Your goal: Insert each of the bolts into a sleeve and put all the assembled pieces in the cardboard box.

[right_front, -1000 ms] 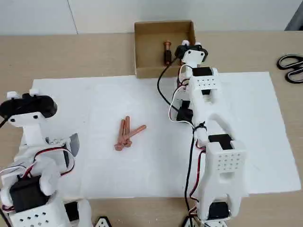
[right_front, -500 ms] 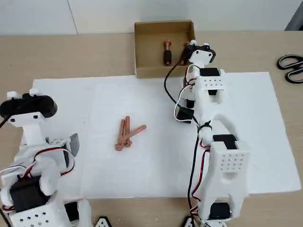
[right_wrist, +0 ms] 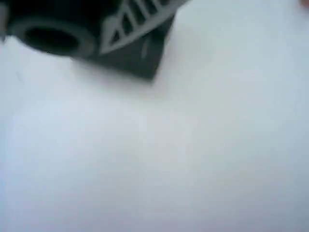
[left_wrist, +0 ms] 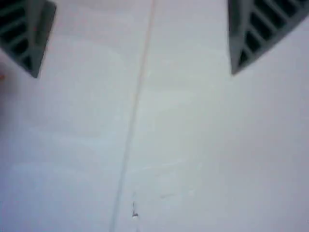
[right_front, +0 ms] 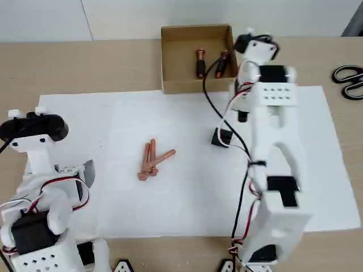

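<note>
Left arm (right_front: 42, 187) sits low at the left edge of the high view. The left claw (left_wrist: 135, 72) is open and holds nothing; bare white paper (left_wrist: 193, 159) lies between its jaws.

Three loose bolts (right_front: 152, 160) lie bunched on the paper, a little left of centre. Two are nearly parallel, with their long axes running up-frame at a slight tilt. The third splays toward the upper right.

One black sleeve (right_front: 222, 137) rests on the paper right of centre, well apart from the bolts and just beside the right arm (right_front: 266, 96). In the right wrist view another sleeve's bore (right_wrist: 50, 38) faces the camera.

The box (right_front: 170, 56) stands at upper centre on the worktop (right_front: 85, 68), touching the paper's far edge. Two assembled pieces (right_front: 200, 62) are already inside.

Right claw (right_wrist: 137, 21): cannot tell whether it is open or closed.

Scissors (right_front: 349, 79) are at the far right.

Judgement: the bolts lie right of the left claw, and the left arm looks nearer to them. The sleeve is the right arm's by nearness. A bolt should be taken across its shank, so the claw closes crosswise to that up-frame axis.
</note>
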Tool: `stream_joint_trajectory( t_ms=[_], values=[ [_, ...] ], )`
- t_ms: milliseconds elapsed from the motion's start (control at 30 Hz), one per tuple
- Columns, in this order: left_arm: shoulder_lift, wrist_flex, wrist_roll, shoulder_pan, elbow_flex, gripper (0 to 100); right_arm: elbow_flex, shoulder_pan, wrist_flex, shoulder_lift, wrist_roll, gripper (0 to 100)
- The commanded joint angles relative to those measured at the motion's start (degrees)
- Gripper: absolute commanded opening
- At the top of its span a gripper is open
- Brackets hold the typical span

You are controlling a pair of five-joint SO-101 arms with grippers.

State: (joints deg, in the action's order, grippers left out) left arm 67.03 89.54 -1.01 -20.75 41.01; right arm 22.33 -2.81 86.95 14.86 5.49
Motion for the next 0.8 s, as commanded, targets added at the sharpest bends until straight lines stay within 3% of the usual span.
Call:
stream_joint_trajectory(
  t_ms=[0,233,533,767],
  values=[
    [0.53,0.26,0.35,0.09,-2.77,24,3.78,0.48,7.34,-8.04,-1.93,2.2],
    [0.53,0.26,0.35,0.09,-2.77,24,-3.69,0.48,10.07,-8.22,-3.16,2.2],
    [0.53,0.26,0.35,0.09,-2.77,24,-25.49,0.84,-5.58,-8.48,-8.26,6.5],
    [0.53,0.26,0.26,0.26,-2.77,24,-29.89,0.66,-10.68,-8.22,-8.88,11.4]
  ],
)
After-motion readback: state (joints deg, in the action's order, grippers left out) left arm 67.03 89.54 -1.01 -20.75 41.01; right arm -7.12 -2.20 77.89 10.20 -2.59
